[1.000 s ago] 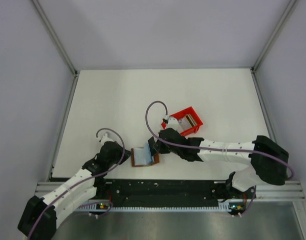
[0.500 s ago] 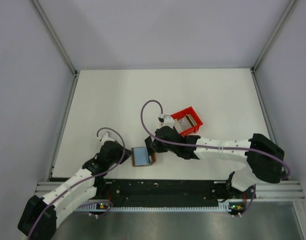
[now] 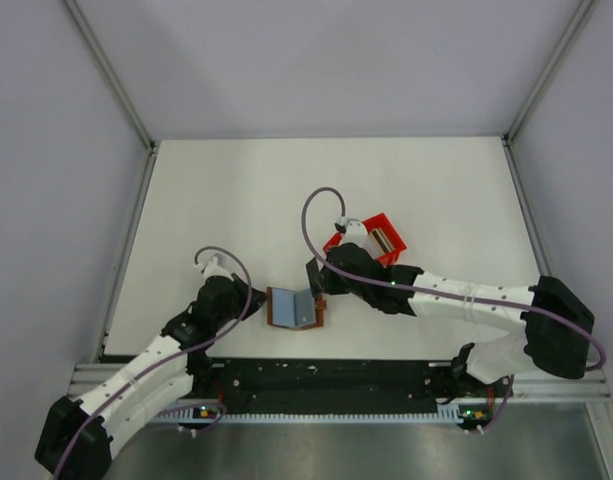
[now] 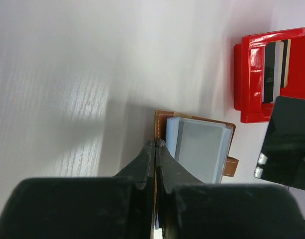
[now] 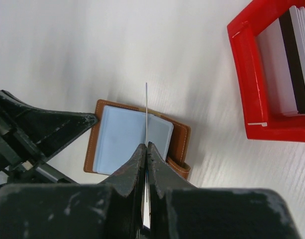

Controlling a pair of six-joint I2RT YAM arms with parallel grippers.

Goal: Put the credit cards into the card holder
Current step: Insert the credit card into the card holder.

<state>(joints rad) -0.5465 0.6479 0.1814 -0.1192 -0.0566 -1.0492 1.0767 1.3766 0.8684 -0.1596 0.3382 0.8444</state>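
Where the left arm reaches in from the near-left corner of the white table (image 3: 206, 190), the left gripper (image 3: 258, 303) meets the left edge of the card holder (image 3: 294, 308). In the left wrist view its two dark fingers are pressed almost together, with a thin brown strip of the holder's cover pinched between them. It is a narrow clamp on that cover.

The card holder lies open on the table close to the near edge, between the two grippers. Its grey-blue pockets face up inside the brown cover, and its small closing tab (image 5: 180, 168) sticks out on the side away from the left gripper.

Just to the right, the right gripper (image 5: 146, 145) is closed on a single credit card (image 4: 286, 144). In the right wrist view this card shows edge-on, as a thin pale line rising from the fingertips over the middle of the open pockets. In the left wrist view it shows as a dark, glossy rectangle, tilted and held off the table beside the holder's tab side. Whether its lower edge touches a pocket cannot be told.

Farther right and a little deeper on the table stands the red bin (image 3: 384, 222), apart from the holder. It holds the other credit cards (image 5: 296, 64), which stand on edge side by side — dark ones, pale ones and one with a tan-gold rim.
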